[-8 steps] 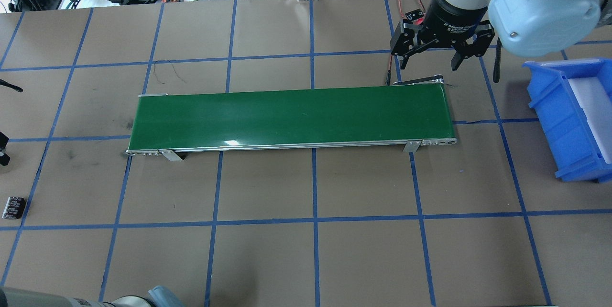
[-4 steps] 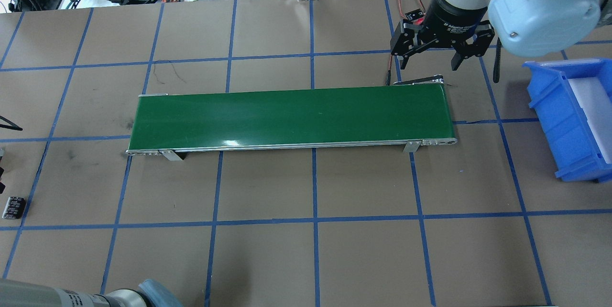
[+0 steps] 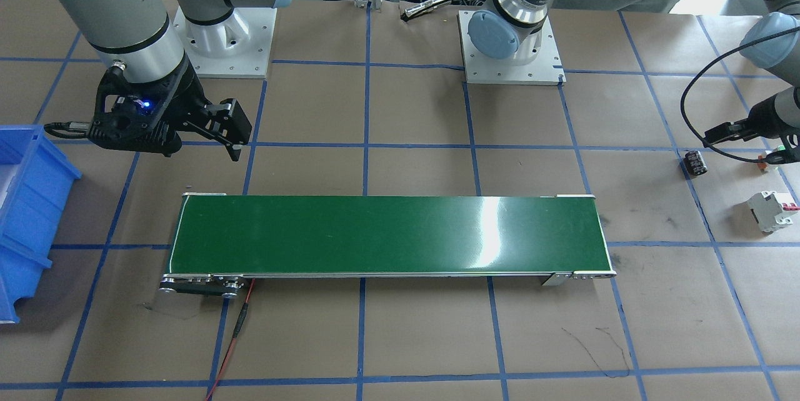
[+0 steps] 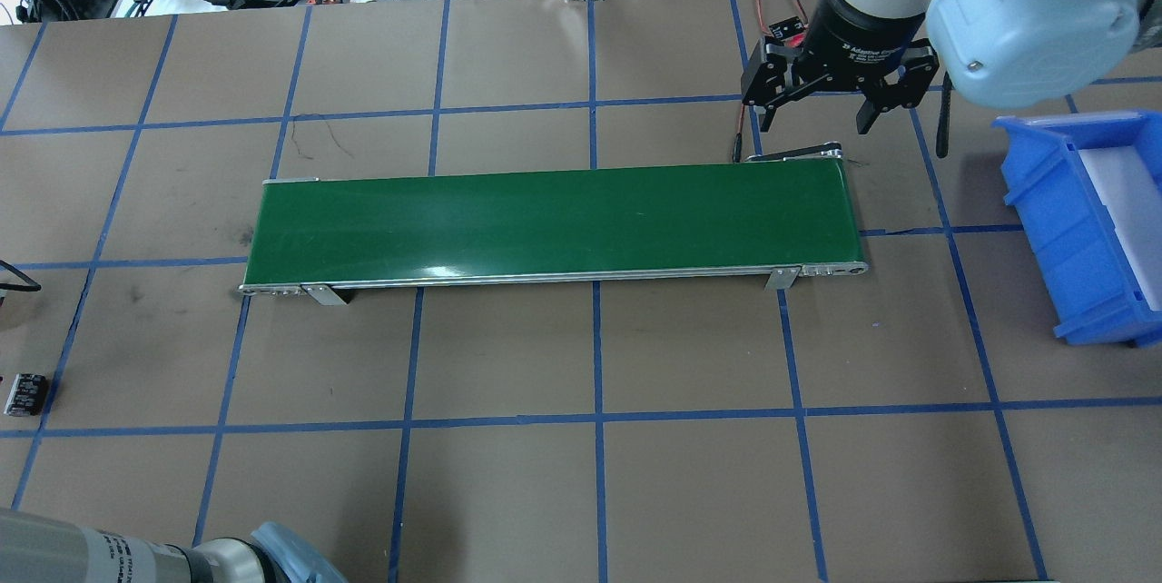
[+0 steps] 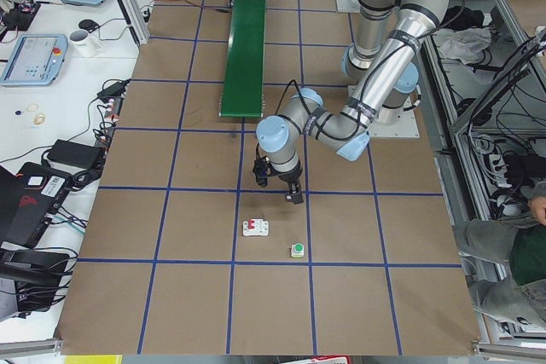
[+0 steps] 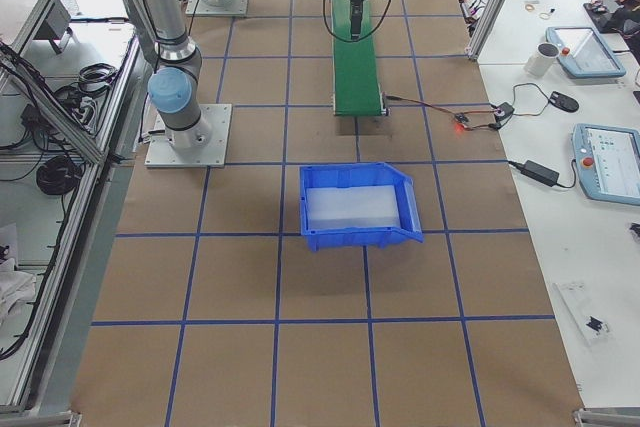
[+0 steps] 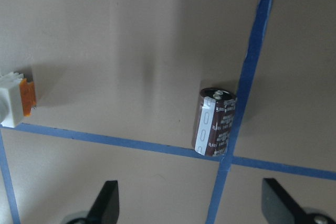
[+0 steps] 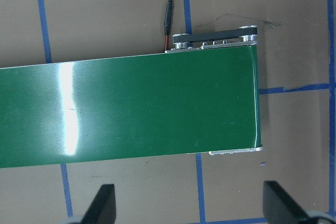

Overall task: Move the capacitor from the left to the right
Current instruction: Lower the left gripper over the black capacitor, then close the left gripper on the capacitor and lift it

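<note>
The capacitor [image 7: 215, 121], a stubby dark cylinder with a pale stripe, lies on its side at a blue tape crossing. It also shows at the far left of the overhead view [image 4: 25, 392] and at the right of the front view [image 3: 695, 162]. My left gripper [image 7: 191, 205] is open and empty; the capacitor lies ahead of it, apart from both fingertips, nearer the right one. My right gripper [image 4: 812, 115] is open and empty above the right end of the green conveyor belt [image 4: 554, 220], as its wrist view [image 8: 189, 208] shows.
A white breaker with a red lever [image 3: 772, 210] and a green-capped push button [image 3: 775, 154] lie near the capacitor. A blue bin [image 4: 1080, 229] stands on the robot's right side. A red cable [image 4: 740, 124] runs to the belt's right end.
The left gripper's parts at the overhead view's left edge have slid out of that view. The left arm's elbow has come further in at the bottom. The right arm has not moved.
</note>
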Available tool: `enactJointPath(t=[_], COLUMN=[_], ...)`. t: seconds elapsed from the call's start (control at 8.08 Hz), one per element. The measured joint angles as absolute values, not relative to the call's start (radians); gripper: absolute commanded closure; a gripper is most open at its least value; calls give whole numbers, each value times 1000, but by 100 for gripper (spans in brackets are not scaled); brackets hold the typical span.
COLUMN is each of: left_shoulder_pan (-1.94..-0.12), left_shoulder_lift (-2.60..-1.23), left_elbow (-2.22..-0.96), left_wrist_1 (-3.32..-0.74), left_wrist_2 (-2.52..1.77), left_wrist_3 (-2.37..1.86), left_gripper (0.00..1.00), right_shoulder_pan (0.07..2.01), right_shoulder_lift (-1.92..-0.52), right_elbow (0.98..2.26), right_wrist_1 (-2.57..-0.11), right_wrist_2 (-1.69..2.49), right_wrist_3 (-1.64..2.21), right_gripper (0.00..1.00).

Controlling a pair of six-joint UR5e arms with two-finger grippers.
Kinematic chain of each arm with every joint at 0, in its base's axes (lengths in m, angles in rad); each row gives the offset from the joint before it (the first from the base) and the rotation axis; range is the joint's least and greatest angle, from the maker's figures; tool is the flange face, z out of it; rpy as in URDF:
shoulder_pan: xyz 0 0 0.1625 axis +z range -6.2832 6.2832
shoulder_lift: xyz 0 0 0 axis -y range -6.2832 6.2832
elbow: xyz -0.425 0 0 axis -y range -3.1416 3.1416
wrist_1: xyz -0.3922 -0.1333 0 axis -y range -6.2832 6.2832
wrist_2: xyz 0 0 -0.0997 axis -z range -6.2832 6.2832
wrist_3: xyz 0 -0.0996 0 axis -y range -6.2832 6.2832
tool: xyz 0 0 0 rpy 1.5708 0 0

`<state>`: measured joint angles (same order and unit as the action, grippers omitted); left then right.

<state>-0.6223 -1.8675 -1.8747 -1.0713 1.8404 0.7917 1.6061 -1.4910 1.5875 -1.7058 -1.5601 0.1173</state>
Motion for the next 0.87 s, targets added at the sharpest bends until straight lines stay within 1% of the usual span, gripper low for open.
enactJointPath(t=[0.37, 0.5, 0.74, 0.87], left_shoulder_pan=[-608, -608, -608, -607], left_shoulder_lift=[-1899, -1907, -1920, -1928], left_elbow=[-1943, -1964, -1978, -1980], left_wrist_1=[-939, -903, -879, -875], left_wrist_2=[1735, 1706, 1689, 1689], left_wrist_3=[803, 799, 796, 795], left_gripper=[7, 9, 9, 14], right_shoulder_pan=[1606, 1606, 1607, 1607], right_shoulder_lift=[-1492, -1492, -1493, -1493], right_elbow=[1588, 1588, 1588, 1588], right_wrist_1=[-1705, -1704, -1702, -1702], right_wrist_2=[-1562, -1562, -1560, -1559], right_wrist_3=[118, 119, 122, 123], right_gripper=[0, 0, 0, 0])
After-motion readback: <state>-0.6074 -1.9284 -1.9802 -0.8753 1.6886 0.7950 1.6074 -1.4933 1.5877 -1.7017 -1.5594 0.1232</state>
